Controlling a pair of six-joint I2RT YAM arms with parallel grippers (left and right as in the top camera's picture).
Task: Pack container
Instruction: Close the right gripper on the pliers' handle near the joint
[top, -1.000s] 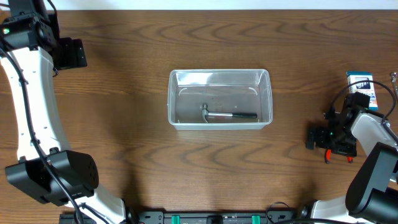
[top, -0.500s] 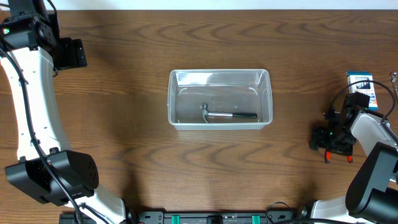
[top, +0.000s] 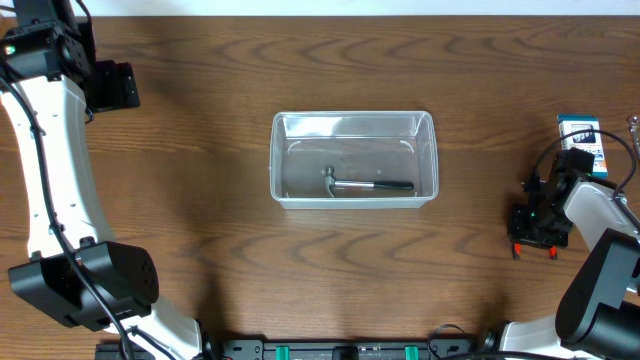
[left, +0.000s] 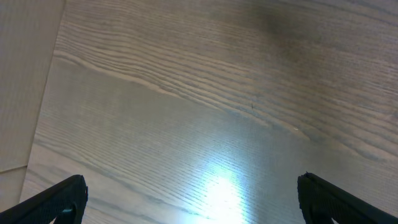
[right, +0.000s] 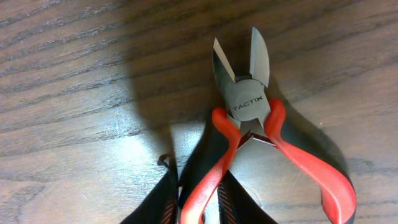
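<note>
Right gripper (right: 199, 202) narrow, pinching one red handle of diagonal cutters (right: 247, 106) lying flat on table (top: 200, 220); left gripper (left: 193, 202) wide, holding nothing; container (top: 275, 160) mid-table, well apart from cutters, black-gripped metal tool (top: 372, 185) inside; risk: single-handle hold lets cutters pivot or slip on lift; splayed free handle could snag container rim.

The container (top: 354, 118), a clear rectangular tub with rounded corners and a rim, is being seen upright and open-topped in the middle of the table (top: 200, 230). A small hammer-like tool (top: 370, 185) is being held flat inside it, toward its near wall.
</note>
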